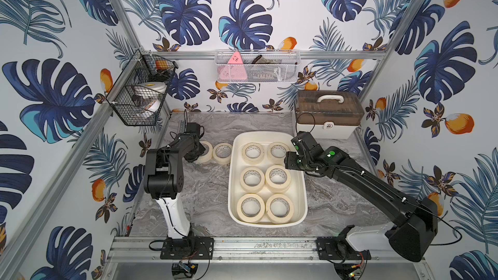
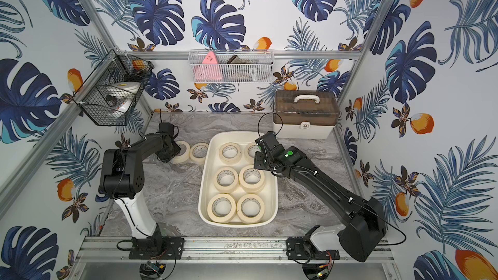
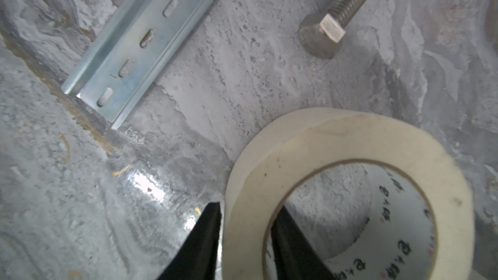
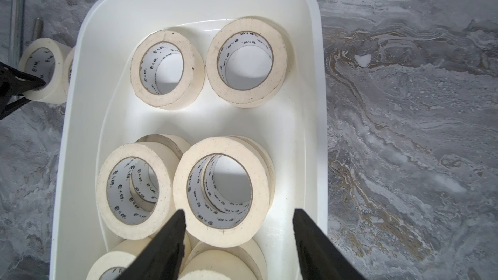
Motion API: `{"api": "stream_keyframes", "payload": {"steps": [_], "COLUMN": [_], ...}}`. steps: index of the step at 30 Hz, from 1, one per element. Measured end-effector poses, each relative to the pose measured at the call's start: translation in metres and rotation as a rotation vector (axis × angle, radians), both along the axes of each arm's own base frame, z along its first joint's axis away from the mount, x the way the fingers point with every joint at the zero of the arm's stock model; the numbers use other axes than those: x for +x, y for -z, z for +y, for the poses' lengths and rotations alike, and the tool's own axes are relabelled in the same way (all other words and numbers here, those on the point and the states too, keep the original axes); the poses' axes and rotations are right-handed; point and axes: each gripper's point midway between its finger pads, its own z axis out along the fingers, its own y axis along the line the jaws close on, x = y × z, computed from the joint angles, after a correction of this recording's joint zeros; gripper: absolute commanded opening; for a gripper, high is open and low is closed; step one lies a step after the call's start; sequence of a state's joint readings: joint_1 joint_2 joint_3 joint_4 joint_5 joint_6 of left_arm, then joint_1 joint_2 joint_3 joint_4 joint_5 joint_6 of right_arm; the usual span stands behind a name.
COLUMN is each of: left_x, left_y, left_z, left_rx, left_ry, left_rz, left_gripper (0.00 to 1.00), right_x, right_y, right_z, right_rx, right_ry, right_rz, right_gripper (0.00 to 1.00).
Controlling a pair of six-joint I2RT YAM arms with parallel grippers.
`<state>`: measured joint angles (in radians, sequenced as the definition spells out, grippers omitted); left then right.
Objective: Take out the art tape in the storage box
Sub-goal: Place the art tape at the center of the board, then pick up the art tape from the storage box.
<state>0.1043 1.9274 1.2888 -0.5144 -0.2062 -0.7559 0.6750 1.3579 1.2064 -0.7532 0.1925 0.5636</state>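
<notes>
The storage box [image 1: 234, 184] [image 4: 78, 130], a cream-white tub, lies mid-table in both top views. Inside it are several art tape rolls [image 1: 268, 181] [image 4: 223, 235], some stacked. Two more rolls lie flat on the table left of the box [image 1: 215, 154]. My left gripper [image 3: 248, 206] [image 1: 196, 154] stands over the farther one [image 3: 269, 162], one finger outside its wall and one in its hole. A thin gap shows beside the outer finger, so the grip is loosened. My right gripper [image 4: 237, 210] [image 1: 289, 162] hovers open over the box's right side, holding nothing.
A brown-lidded white-handled case [image 1: 327, 114] stands behind the box at the back right. A slotted metal rail [image 3: 140, 41] and a bolt [image 3: 331, 22] lie on the table beyond the left gripper. A black wire basket [image 1: 140, 95] and a white one [image 1: 256, 67] hang on the walls.
</notes>
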Motion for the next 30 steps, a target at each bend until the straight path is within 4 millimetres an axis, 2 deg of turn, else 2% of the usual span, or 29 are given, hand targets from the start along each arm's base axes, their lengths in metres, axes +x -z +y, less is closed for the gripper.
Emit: {"api": "stream_keyframes", "payload": {"steps": [4,10,15,20,22,25,27,30], "left_x": [0.000,-0.003,-0.008,-0.016,-0.022,-0.036,-0.048,-0.062], "left_y": [-0.016,-0.047,-0.075,-0.103,-0.115,-0.129,-0.136,-0.147], "left_z": [0.001,0.000,-0.014,-0.053,-0.080,-0.117,-0.135,-0.152], "left_rx": [0.011,0.024,0.026,0.009,-0.011,-0.033,-0.049,-0.068], "left_ry": [0.001,0.019,0.080,0.221,0.310,0.430,0.489,0.561], "left_rz": [-0.021,-0.067,-0.105,-0.135,-0.157,-0.175,-0.188,-0.218], "left_gripper": [0.55,0.73,0.82,0.87,0.89,0.98,0.99,0.99], "right_x": [-0.001,-0.001,0.003,0.009,0.008,0.010,0.010,0.009], "right_y": [-0.001,-0.001,0.002,0.010,0.014,0.021,0.026,0.038], "right_z": [0.006,0.021,0.038,0.060,0.073,0.094,0.106,0.120], "right_rx": [0.015,0.043,0.072,0.091,0.094,0.082,0.068,0.048], "right_ry": [-0.038,-0.114,-0.175,-0.241,-0.279,-0.343,-0.376,-0.415], "right_rz": [0.003,0.011,0.026,0.043,0.051,0.049,0.054,0.071], "right_gripper": [0.66,0.66,0.66,0.65,0.65,0.65,0.65,0.65]}}
